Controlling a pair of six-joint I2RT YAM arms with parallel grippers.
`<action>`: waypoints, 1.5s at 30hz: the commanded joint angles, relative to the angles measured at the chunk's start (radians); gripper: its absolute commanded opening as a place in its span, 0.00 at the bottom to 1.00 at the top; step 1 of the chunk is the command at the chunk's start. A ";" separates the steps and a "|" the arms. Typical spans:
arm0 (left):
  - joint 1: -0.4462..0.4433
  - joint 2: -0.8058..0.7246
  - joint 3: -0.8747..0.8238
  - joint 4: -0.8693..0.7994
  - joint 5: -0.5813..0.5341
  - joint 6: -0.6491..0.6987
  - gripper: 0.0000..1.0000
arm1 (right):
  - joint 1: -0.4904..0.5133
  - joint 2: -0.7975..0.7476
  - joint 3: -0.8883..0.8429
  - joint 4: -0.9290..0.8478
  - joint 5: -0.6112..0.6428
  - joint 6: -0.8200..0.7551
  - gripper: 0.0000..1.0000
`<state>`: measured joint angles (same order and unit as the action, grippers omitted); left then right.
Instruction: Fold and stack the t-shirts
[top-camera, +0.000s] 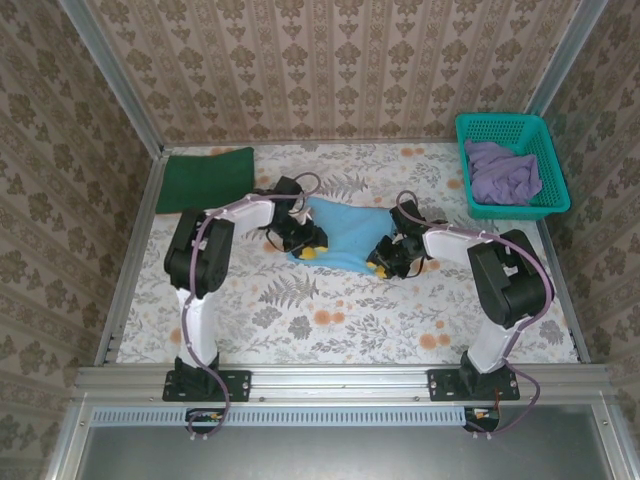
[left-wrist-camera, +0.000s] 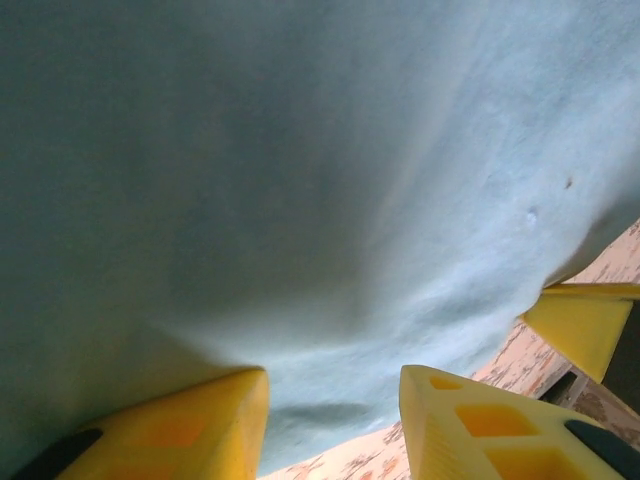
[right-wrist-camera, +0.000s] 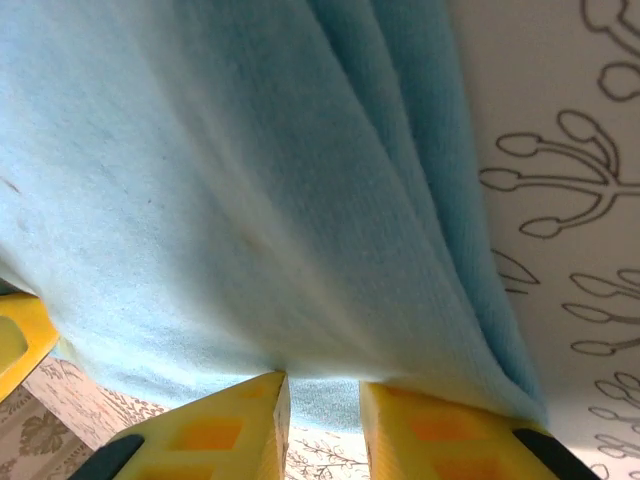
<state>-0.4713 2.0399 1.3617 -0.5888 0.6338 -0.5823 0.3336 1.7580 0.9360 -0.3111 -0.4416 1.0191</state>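
Observation:
A light blue t-shirt (top-camera: 347, 232) lies spread mostly flat mid-table between my two arms. My left gripper (top-camera: 308, 250) is at its near left edge. In the left wrist view its yellow fingers (left-wrist-camera: 200, 420) stand somewhat apart, with the blue cloth (left-wrist-camera: 320, 200) visible between them. My right gripper (top-camera: 382, 265) holds the near right edge. Its fingers (right-wrist-camera: 430, 430) are close together, pinching the hem (right-wrist-camera: 322, 392), and creases fan out from the tips. A folded dark green t-shirt (top-camera: 205, 178) lies at the back left. A dull purple t-shirt (top-camera: 502, 170) is heaped in the basket.
The teal mesh basket (top-camera: 545, 150) stands at the back right corner. Metal frame rails run along the table's left, right and near edges. Flowered tablecloth (top-camera: 330, 315) is bare in front of the blue shirt.

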 joint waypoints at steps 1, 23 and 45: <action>0.045 -0.046 -0.122 0.007 -0.162 -0.002 0.42 | -0.017 0.019 -0.051 -0.065 0.068 -0.042 0.28; -0.038 -0.069 0.310 -0.147 -0.070 0.065 0.38 | -0.086 -0.203 0.097 -0.131 0.120 -0.042 0.24; 0.085 0.387 0.607 -0.102 -0.242 -0.044 0.34 | -0.211 0.349 0.557 -0.309 0.168 -0.222 0.19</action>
<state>-0.4385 2.4447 2.0335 -0.6666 0.5129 -0.6094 0.1310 2.0796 1.4647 -0.5610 -0.2951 0.8276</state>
